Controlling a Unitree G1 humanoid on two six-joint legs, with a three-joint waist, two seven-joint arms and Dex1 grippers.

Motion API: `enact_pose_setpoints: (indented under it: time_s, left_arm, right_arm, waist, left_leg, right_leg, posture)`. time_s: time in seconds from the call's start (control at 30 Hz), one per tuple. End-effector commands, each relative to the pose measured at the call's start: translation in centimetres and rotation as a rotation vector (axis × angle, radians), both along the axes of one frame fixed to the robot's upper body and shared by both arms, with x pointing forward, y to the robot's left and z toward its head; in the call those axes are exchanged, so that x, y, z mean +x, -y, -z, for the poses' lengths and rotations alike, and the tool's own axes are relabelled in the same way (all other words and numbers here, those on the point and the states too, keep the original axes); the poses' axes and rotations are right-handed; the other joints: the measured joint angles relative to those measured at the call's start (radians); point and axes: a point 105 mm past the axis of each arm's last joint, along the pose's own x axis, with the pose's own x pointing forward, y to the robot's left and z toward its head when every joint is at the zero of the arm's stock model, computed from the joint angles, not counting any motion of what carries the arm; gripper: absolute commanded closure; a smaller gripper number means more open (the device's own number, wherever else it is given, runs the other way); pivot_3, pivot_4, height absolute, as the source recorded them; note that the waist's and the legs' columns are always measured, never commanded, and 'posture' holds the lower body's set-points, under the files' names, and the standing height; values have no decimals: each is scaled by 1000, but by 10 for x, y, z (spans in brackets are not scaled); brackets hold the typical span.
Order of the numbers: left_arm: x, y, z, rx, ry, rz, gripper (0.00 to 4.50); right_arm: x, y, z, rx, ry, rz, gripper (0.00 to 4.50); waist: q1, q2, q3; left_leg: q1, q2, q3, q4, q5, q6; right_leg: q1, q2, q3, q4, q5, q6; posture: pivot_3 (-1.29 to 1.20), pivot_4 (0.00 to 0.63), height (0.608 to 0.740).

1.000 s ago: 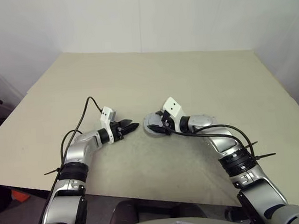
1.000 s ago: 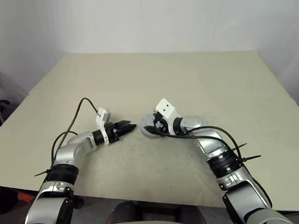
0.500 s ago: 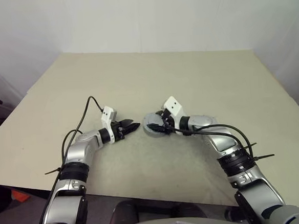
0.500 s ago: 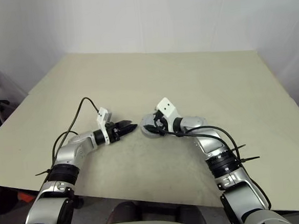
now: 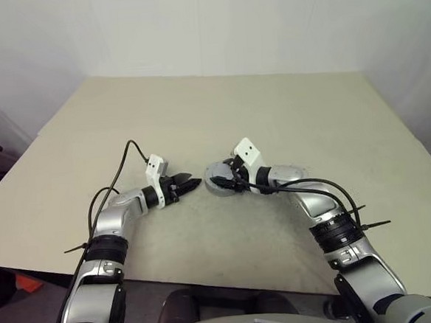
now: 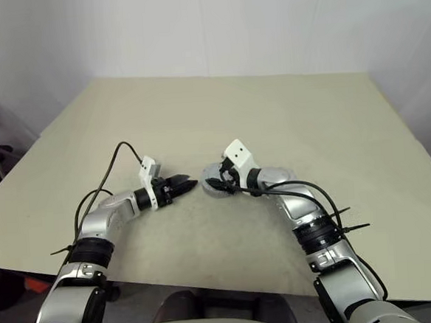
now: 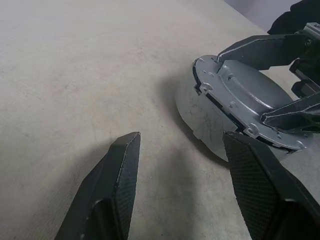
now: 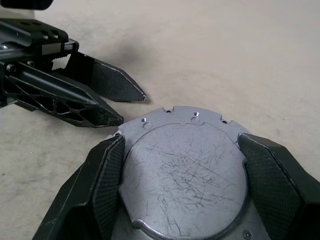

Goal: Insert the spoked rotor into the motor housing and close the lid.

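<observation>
Right gripper (image 8: 182,165) fingers clamp the rim of a dull grey scratched round metal motor housing (image 8: 187,180) (closed side up), tilted off the beige table (image 5: 271,113) near centre. Left gripper (image 7: 180,165) just left of it, fingers apart, holding nothing.

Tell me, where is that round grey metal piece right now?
The round grey metal piece sits between the right gripper's two fingers, tilted with one edge on the table near its middle. The open left gripper hovers just beside it, on its left.
</observation>
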Motion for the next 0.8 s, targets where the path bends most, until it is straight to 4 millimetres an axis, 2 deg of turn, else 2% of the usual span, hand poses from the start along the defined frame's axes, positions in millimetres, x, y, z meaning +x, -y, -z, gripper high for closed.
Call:
enact_pose_setpoints:
  time_s: [0.03,0.13,0.27,0.57,0.8]
  left_arm:
    - [3,0,-10,-4,45,2,1718]
    - [3,0,-10,-5,46,2,1718]
    - [3,0,-10,-4,46,2,1718]
    - [3,-2,-10,-1,49,-3,1718]
    - [4,-3,-10,5,49,-4,1718]
  right_arm:
    - [9,14,5,-78,35,68,1354]
    - [7,12,5,-70,38,57,1354]
    - [5,6,-5,-3,46,42,1354]
    - [4,5,-4,-20,43,28,1354]
    - [0,-3,-17,62,32,-6,1354]
  waist:
    - [-3,0,0]
    - [-5,0,0]
    - [-7,0,0]
    - [-9,0,0]
    - [-9,0,0]
  left_leg:
    - [0,0,0,-1,0,-1]
    - [1,3,4,-7,4,-2]
    - [1,13,22,-12,7,-3]
    - [-1,13,23,-13,7,-2]
    - [-2,13,23,-13,7,-2]
  right_leg:
    - [0,0,0,0,0,0]
    - [-1,0,0,-2,0,0]
    - [-2,0,0,-4,1,-1]
    - [-3,0,0,-6,1,-2]
    - [-4,0,0,-6,1,-2]
  posture:
    - [0,0,740]
    - [0,0,740]
    - [0,0,740]
    - [0,0,740]
    - [0,0,740]
